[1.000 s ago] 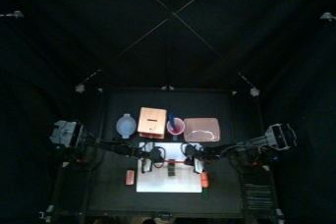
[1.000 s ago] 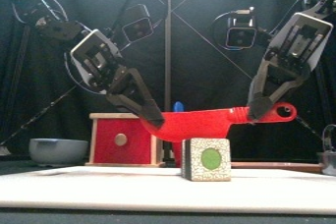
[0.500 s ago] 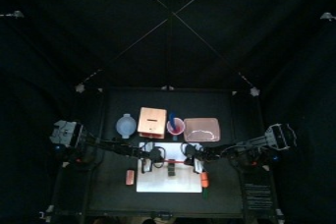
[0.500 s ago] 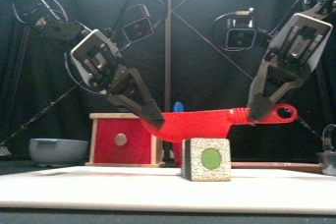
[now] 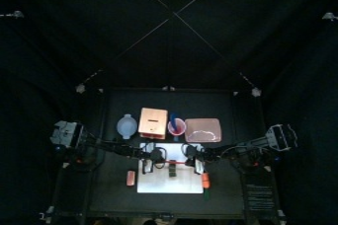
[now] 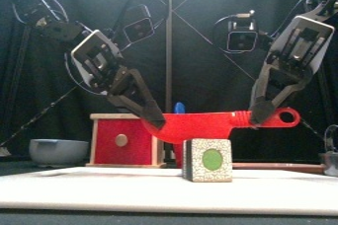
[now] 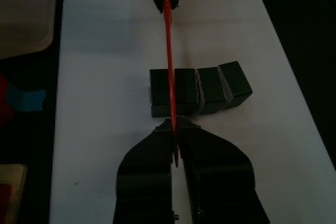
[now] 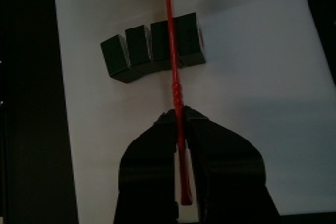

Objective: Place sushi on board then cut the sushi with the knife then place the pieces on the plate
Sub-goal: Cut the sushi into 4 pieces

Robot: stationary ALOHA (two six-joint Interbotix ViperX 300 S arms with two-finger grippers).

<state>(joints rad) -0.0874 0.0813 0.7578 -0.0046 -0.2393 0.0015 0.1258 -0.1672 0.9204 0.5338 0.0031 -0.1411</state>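
red knife (image 6: 205,122) pinched by left hand (image 6: 153,119), by right hand (image 6: 260,116)

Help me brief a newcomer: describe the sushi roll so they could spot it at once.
Find the white cutting board lying flat in the foreground. The sushi roll sits on it, right under the red knife. It is a short row of dark green blocks whose end face shows a green circle in a pale speckled frame.
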